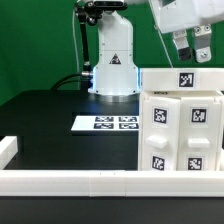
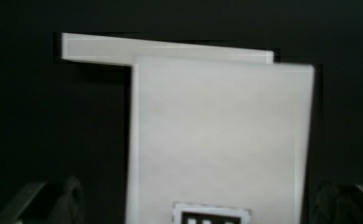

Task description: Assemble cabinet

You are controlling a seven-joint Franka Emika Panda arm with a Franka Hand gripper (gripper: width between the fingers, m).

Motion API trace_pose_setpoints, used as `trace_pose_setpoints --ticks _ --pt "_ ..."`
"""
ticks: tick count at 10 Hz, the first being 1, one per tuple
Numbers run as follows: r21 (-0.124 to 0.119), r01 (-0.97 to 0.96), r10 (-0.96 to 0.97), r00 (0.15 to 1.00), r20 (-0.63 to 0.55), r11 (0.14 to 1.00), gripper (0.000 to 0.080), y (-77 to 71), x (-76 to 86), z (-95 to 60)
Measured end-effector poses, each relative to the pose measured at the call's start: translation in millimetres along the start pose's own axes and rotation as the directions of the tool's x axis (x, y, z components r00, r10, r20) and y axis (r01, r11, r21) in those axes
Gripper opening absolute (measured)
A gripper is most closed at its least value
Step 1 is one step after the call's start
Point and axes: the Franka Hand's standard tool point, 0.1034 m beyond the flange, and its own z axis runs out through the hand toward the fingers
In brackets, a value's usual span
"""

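Observation:
The cabinet [image 1: 180, 120] is a large white boxy body with smaller white blocks fitted in and black-and-white tags on its faces. It stands at the exterior view's right. My gripper [image 1: 194, 52] hangs just above its top rear edge, fingers pointing down and apart. In the wrist view a tall white part of the cabinet [image 2: 222, 130] with a tag at its near end lies between my two dark fingers [image 2: 53, 203]. There is a dark gap on each side, so the gripper [image 2: 196, 208] is open and touches nothing.
The marker board [image 1: 105, 123] lies flat on the black table to the left of the cabinet in the exterior view. A long low white rail [image 1: 70, 179] runs along the front, with another rail running back along the table at the left. The arm's white base [image 1: 112, 60] stands behind.

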Motion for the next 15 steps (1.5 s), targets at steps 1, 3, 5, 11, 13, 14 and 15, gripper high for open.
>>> trace_pose_setpoints --ticks 1,3,5,11,13,14,15 --pt "0.005 -0.004 0.004 1.0 -0.001 1.0 0.0649 -1.1 1.2 2.0" --pt "0.003 0.103 -0.103 0.995 -0.003 0.995 0.0649 -0.7 1.5 2.5" --pt "-0.044 0.32 -0.32 0.947 0.014 0.946 0.0649 2.8 -1.7 -0.9" --pt "-0.098 0.806 -0.803 0.591 0.072 0.584 0.0649 -7.6 0.8 -2.7" --pt "-0.091 0.9 -0.897 0.434 0.087 0.427 0.0649 -7.4 2.6 -3.0" --pt "-0.141 0.967 -0.969 0.225 0.103 0.21 0.0649 -7.4 6.1 -5.4" --pt "-0.158 0.987 -0.992 0.026 0.125 0.006 0.0649 -9.3 5.8 -6.6"
